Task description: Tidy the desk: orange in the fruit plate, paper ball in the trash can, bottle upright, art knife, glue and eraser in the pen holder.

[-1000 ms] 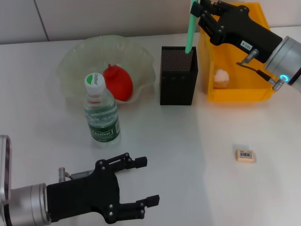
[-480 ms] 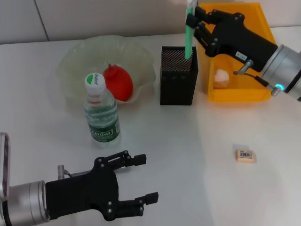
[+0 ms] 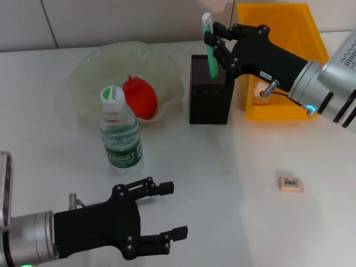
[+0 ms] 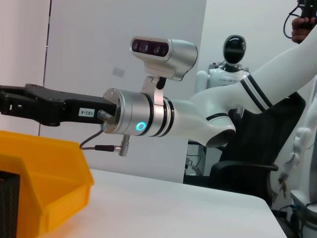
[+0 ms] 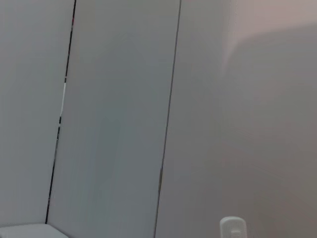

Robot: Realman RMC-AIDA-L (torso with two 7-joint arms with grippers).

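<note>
The art knife point(image 3: 209, 47) is clamped in the right gripper point(image 3: 214, 38), its lower end inside the pen holder point(image 3: 210, 97) directly below. The left gripper point(image 3: 167, 219) is held spread apart.

A plain grey panelled wall point(image 5: 119, 114) fills nearly the whole right wrist view, split by two thin dark vertical seams point(image 5: 167, 119). The rounded white top of a slim object point(image 5: 233, 228) pokes in at one edge. A small pale sliver of a surface point(image 5: 25, 231) sits in one corner.
</note>
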